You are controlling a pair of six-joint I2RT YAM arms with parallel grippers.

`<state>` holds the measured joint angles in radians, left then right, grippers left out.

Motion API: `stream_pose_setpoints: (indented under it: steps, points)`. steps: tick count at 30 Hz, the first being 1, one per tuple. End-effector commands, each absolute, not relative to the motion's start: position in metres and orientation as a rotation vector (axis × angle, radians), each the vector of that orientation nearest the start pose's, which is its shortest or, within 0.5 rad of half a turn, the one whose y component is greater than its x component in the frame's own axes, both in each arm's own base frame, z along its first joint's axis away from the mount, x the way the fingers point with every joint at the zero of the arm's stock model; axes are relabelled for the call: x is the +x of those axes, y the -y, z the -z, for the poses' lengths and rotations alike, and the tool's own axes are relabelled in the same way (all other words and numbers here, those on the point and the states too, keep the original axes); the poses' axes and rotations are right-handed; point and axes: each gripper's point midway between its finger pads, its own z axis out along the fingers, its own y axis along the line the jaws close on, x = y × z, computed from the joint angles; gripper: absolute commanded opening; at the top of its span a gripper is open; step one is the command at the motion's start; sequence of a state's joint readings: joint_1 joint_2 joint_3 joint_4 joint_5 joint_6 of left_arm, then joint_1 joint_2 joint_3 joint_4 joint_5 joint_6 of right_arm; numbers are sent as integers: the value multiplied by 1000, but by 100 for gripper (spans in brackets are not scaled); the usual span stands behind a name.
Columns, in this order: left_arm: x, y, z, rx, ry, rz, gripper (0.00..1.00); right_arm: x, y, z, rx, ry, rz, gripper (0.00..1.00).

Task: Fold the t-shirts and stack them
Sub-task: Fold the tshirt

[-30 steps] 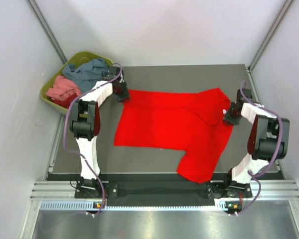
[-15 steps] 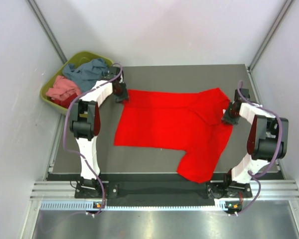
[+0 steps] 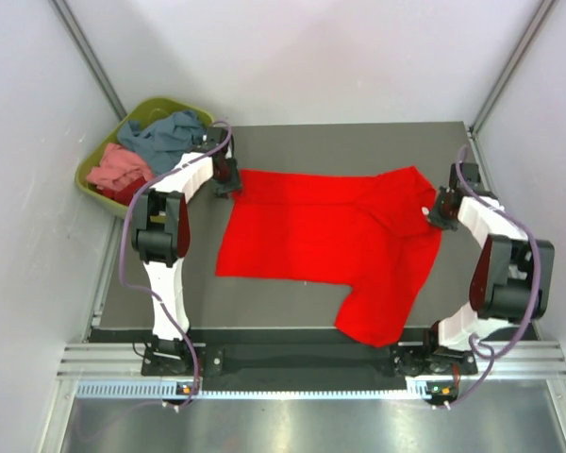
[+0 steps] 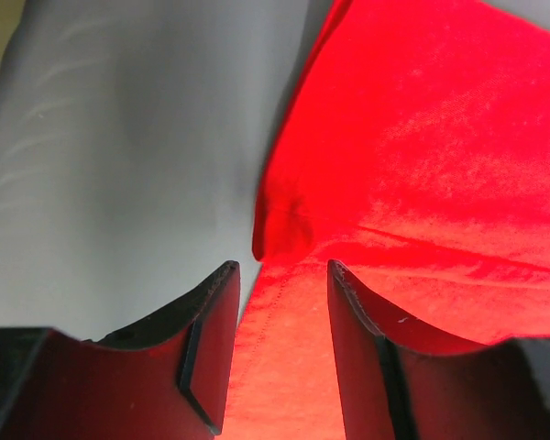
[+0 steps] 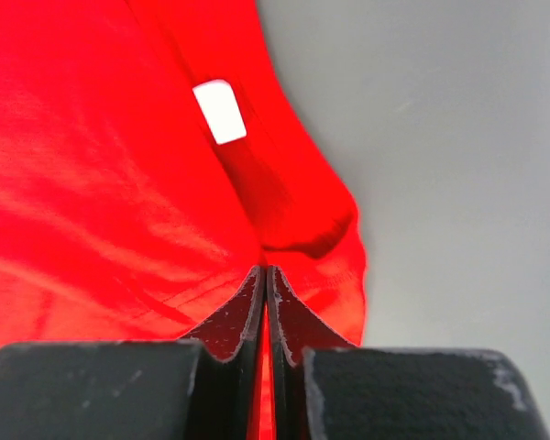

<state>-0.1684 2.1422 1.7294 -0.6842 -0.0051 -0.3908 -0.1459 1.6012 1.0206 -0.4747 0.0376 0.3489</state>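
Observation:
A bright red t-shirt (image 3: pixel 330 236) lies spread flat on the dark table (image 3: pixel 340 137), one sleeve hanging over the near edge. My left gripper (image 3: pixel 228 179) stands at the shirt's far left corner. In the left wrist view its jaws (image 4: pixel 284 275) are open, and the hem of the red t-shirt (image 4: pixel 422 165) lies flat beneath the gap. My right gripper (image 3: pixel 437 209) is at the shirt's right end. In the right wrist view it (image 5: pixel 267 275) is shut on a fold of the red t-shirt (image 5: pixel 92 183), just below the white neck label (image 5: pixel 220 111).
An olive-green tub (image 3: pixel 87 179) sits off the table's far left corner, holding a blue-grey shirt (image 3: pixel 165 135), a salmon pink shirt (image 3: pixel 118 168) and a darker red one (image 3: pixel 124 192). Grey walls close in on both sides. Bare table (image 5: pixel 458 137) shows right of the shirt.
My right gripper has closed on the shirt's edge and shifted slightly away from the bases. My left gripper's jaws have widened while staying at the corner.

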Motion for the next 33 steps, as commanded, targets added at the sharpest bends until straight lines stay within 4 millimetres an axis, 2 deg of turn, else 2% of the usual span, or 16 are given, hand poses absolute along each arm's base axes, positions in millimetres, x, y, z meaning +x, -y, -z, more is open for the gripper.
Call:
stream_pose_setpoints:
  steps: [1, 2, 5, 9, 16, 19, 20, 22, 26, 31, 33]
  points:
    - [474, 79, -59, -376, -2659, 104, 48, 360, 53, -109, 671, -2386, 25, 0]
    - [474, 79, -57, -381, -2660, 95, 48, 360, 53, -118, 673, -2359, 22, 0]
    - [477, 78, -52, -398, -2665, 102, 47, 357, 52, -130, 682, -2334, 11, 0]
    - [480, 86, -48, -391, -2664, 156, 45, 349, 52, -140, 698, -2322, 13, 0]
    - [484, 94, -46, -375, -2655, 219, 34, 341, 53, -166, 725, -2239, 11, 0]
    - [484, 95, -42, -376, -2667, 222, 23, 336, 52, -172, 739, -2215, 3, 0]
    - [483, 95, -42, -375, -2669, 225, 12, 335, 53, -175, 741, -2201, 3, 0]
    - [480, 95, -41, -381, -2681, 224, 0, 332, 55, -175, 759, -2197, 21, 0]
    - [479, 102, -46, -387, -2679, 273, 0, 327, 55, -182, 767, -2187, 24, 0]
    - [480, 95, -62, -402, -2648, 226, 0, 325, 57, -201, 753, -2165, 36, 0]
    - [478, 93, -67, -404, -2644, 216, 0, 319, 57, -201, 761, -2173, 40, 0]
